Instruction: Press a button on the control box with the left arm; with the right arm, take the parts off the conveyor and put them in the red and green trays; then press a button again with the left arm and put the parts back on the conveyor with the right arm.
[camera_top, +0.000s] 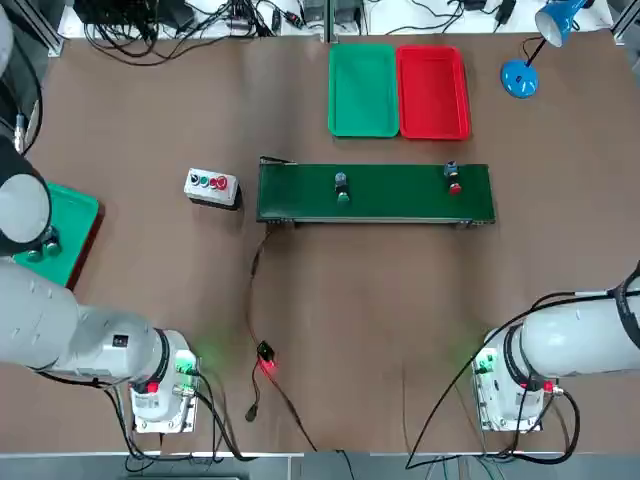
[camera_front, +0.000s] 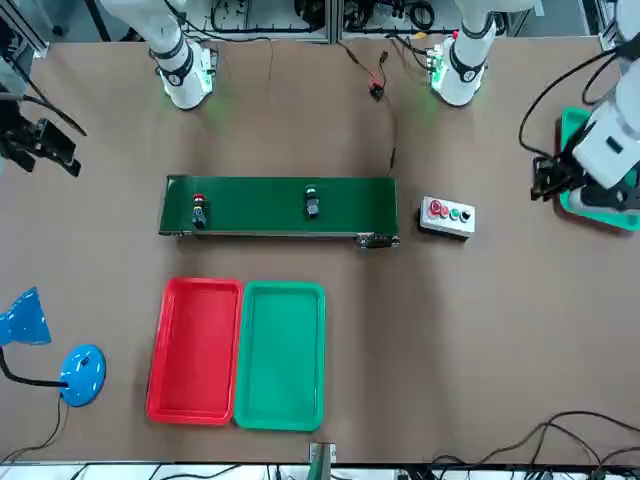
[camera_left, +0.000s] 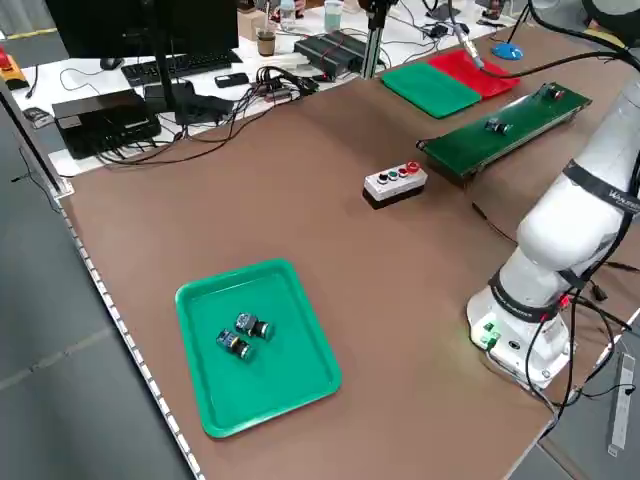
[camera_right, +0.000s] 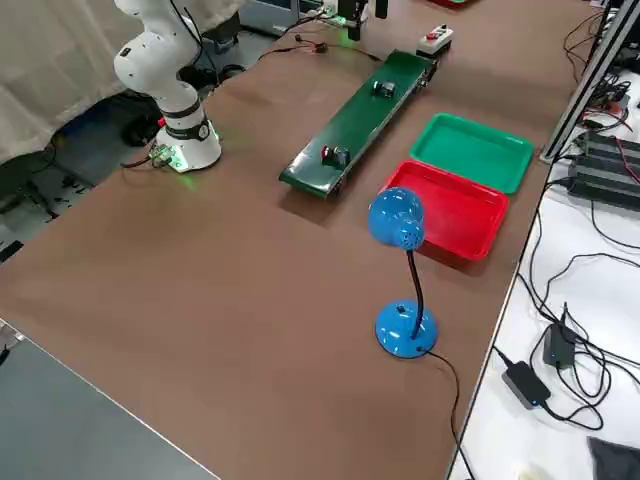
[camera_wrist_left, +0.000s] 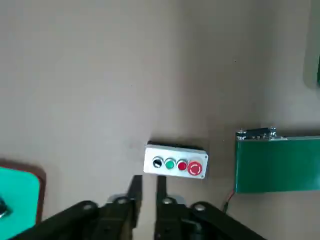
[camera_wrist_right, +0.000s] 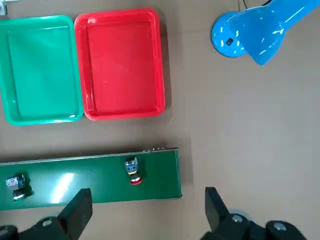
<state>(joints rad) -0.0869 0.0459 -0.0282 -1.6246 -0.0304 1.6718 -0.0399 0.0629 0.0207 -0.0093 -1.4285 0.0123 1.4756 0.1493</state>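
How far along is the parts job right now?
Nothing looks finished: two parts sit on the conveyor, two more lie in a second green tray, and the side-by-side red and green trays are empty. Neither hand holds anything. Sorting into trays and returning the parts remain; button presses I can't confirm.

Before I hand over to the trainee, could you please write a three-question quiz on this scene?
1. Multiple choice: which tray touches the red tray?
A) the blue tray
B) the green tray
C) no tray

2. True or false: two parts, a red-capped one and a green-capped one, lie on the conveyor.

3. Fill in: the lamp beside the trays is ____.

Key: 1 B; 2 true; 3 blue.
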